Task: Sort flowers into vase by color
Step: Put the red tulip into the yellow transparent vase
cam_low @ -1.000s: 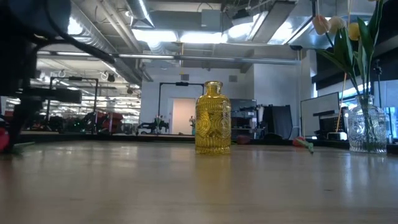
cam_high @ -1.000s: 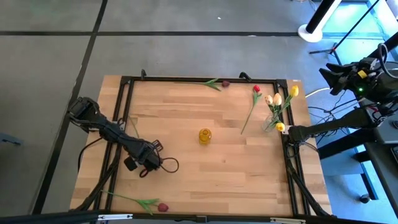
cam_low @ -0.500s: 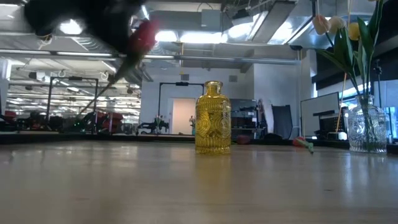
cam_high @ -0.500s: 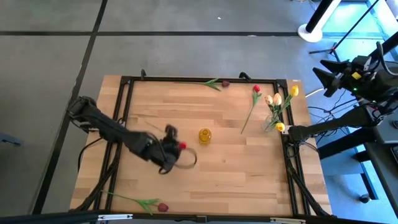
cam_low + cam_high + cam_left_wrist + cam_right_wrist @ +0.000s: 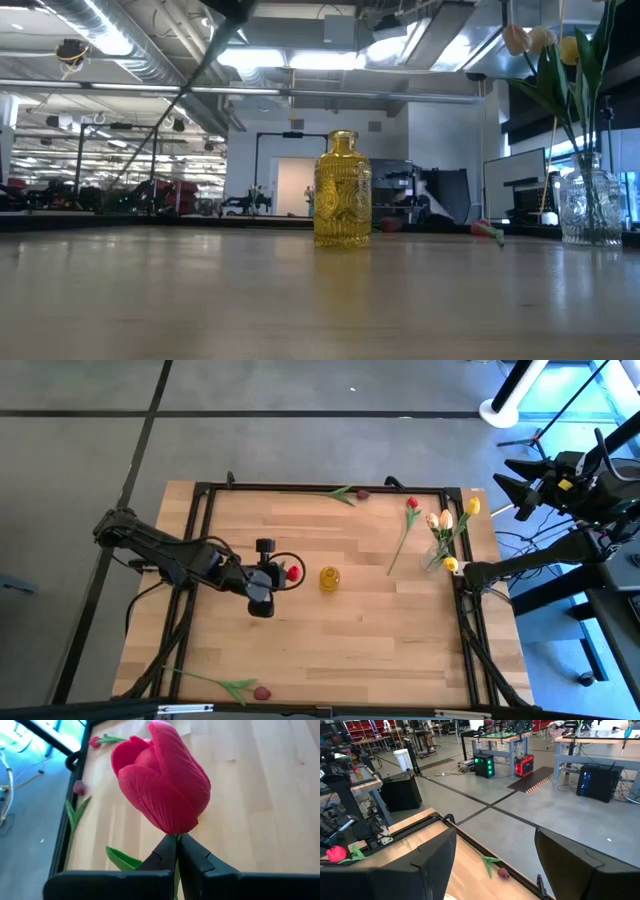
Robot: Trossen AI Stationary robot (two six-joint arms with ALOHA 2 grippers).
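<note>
My left gripper (image 5: 281, 573) hovers over the table's middle, just left of the yellow glass vase (image 5: 329, 578), shut on a red tulip (image 5: 292, 572). In the low view only that tulip's stem (image 5: 185, 88) shows, slanting down from the top. A clear glass vase (image 5: 436, 556) near the right edge holds cream and yellow tulips (image 5: 445, 520). Another red tulip (image 5: 410, 506) lies flat beside it. A maroon tulip (image 5: 361, 492) lies at the far edge, and another one (image 5: 260, 692) at the near edge. My right gripper (image 5: 520, 485) waits open, beyond the table's right side. My left gripper pinches the red tulip's stem (image 5: 177, 838) right under the head (image 5: 162, 780), between its two fingertips (image 5: 167, 851). The flower is lifted clear of the table. Its head stands just past the fingertips, toward the yellow vase, and the stem trails down below.
A black frame (image 5: 300, 488) runs round the wooden tabletop. A yellow tulip head (image 5: 451, 564) sits above the clear vase. Bare wood spreads between the yellow vase and the near edge. The room behind holds benches and equipment.
My left gripper has risen from the table's near-left part with the red tulip and travelled toward the far edge and the yellow vase. The tulip, first low by the table, is now lifted clear; its head has left the low view's top.
</note>
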